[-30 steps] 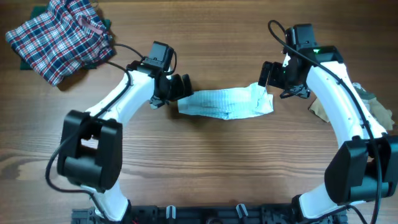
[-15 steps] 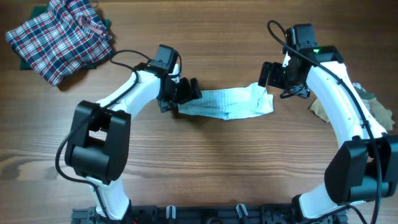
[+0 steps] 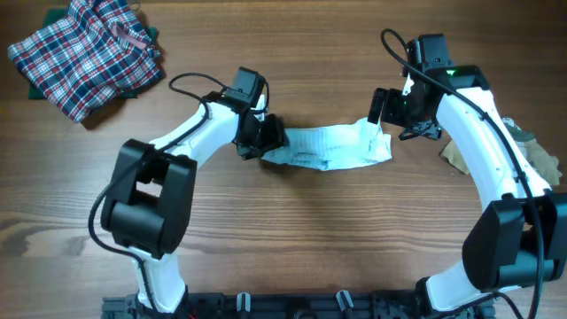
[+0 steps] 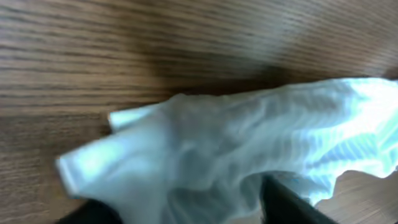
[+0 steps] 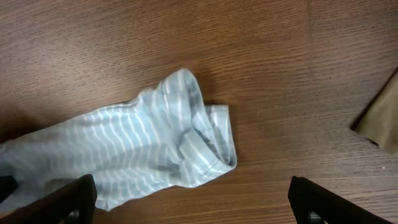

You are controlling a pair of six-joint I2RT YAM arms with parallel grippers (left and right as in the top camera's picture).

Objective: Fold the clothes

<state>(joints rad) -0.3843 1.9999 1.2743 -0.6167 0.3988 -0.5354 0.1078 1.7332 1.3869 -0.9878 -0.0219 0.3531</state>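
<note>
The pale blue-white finely striped garment (image 3: pixel 330 147) lies crumpled in a long strip on the wooden table. My left gripper (image 3: pixel 267 136) is at its left end, open, with the cloth (image 4: pixel 224 143) bunched between the two fingers (image 4: pixel 186 208). My right gripper (image 3: pixel 391 112) hovers open just beyond the garment's right end. In the right wrist view the folded hem (image 5: pixel 193 140) lies ahead of the wide-apart fingers (image 5: pixel 193 208), not touching them. A red-white-blue plaid garment (image 3: pixel 84 51) lies at the far left corner.
A beige garment (image 3: pixel 534 152) lies at the right edge, partly under my right arm; its corner shows in the right wrist view (image 5: pixel 380 118). A dark green cloth (image 3: pixel 58 18) peeks out under the plaid one. Bare wood surrounds the striped garment.
My left gripper has moved right, from just off the garment's left end onto it, pushing the cloth's edge slightly. The right arm has not moved.
</note>
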